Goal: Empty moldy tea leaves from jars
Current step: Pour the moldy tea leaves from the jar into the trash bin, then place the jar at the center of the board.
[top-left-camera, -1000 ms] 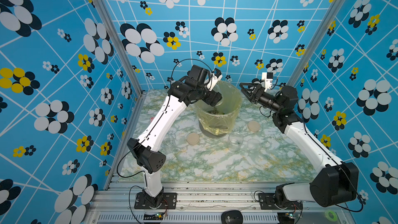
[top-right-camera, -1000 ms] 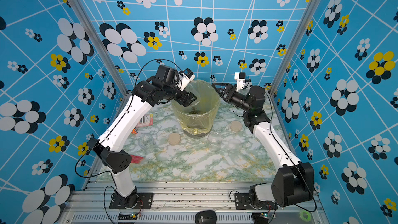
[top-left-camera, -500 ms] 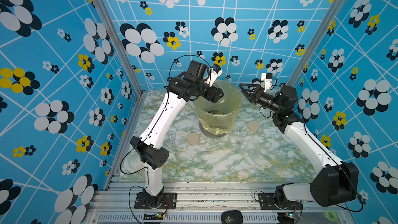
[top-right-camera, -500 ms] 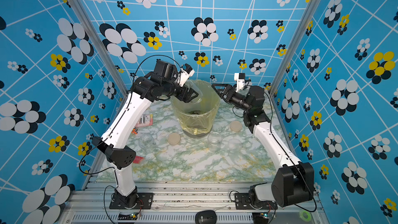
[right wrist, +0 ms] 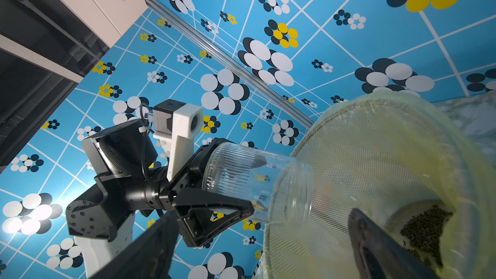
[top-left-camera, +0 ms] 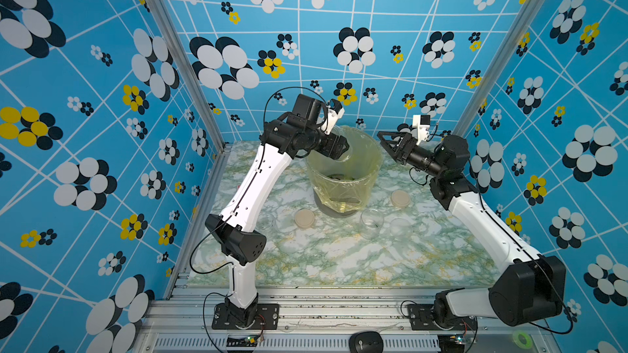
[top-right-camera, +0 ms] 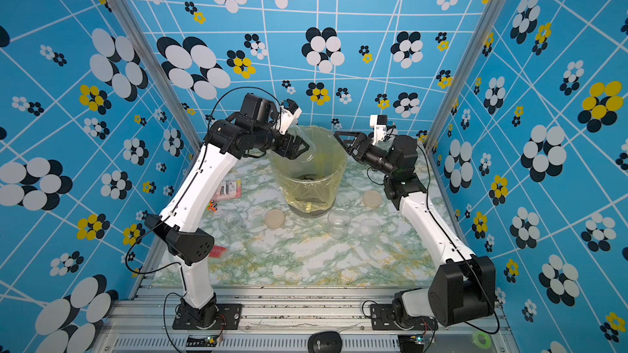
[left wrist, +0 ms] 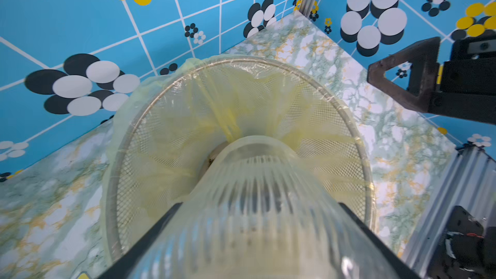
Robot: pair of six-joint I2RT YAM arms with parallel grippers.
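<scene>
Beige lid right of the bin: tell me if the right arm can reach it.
Probably yes: the lid lies uncovered, nothing stands between it and the right tool, which is open and empty.

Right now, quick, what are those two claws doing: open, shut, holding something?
Left gripper: shut on a clear ribbed jar, tipped over the bin.
Right gripper: open, holding nothing.

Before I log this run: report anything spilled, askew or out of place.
No spill shows: the tea leaves lie inside the bin. Only a pink packet and a red scrap on the table look stray.
</scene>
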